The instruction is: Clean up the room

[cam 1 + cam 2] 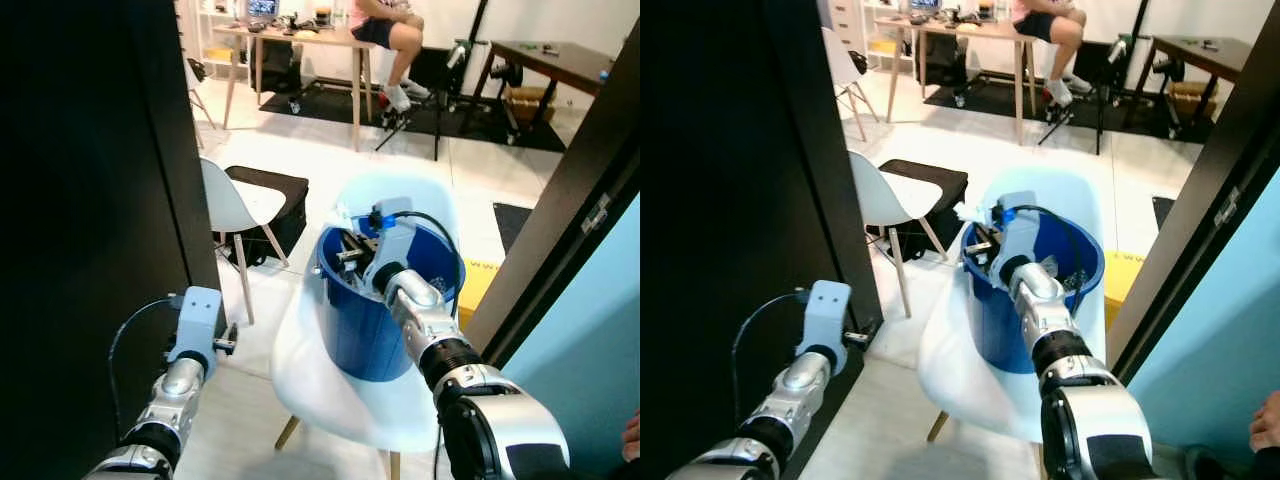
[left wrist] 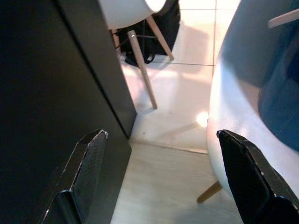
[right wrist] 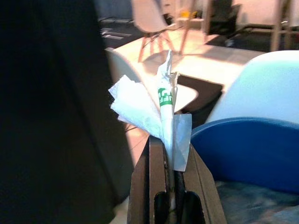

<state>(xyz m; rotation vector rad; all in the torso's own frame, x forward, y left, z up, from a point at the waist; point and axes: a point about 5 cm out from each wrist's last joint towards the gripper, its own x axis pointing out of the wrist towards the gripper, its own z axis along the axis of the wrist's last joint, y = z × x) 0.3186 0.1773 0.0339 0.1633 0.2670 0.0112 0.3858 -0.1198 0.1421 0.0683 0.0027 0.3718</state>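
white crumpled wrapper (image 3: 154, 105), green print, in right tool (image 3: 170, 196)

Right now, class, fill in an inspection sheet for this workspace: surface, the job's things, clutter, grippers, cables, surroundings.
Surface: white chair on a pale floor, carrying the bucket.
Job's things: blue bucket stands on the chair seat; crumpled white paper with a green mark is pinched above its rim.
Clutter: black bag on the floor behind a second white chair.
Grippers: right gripper shut on the paper at the bucket's rim; left gripper open, low beside the dark panel.
Cables: black cable loops over the right wrist.
Surroundings: a person sits at a wooden desk far behind.
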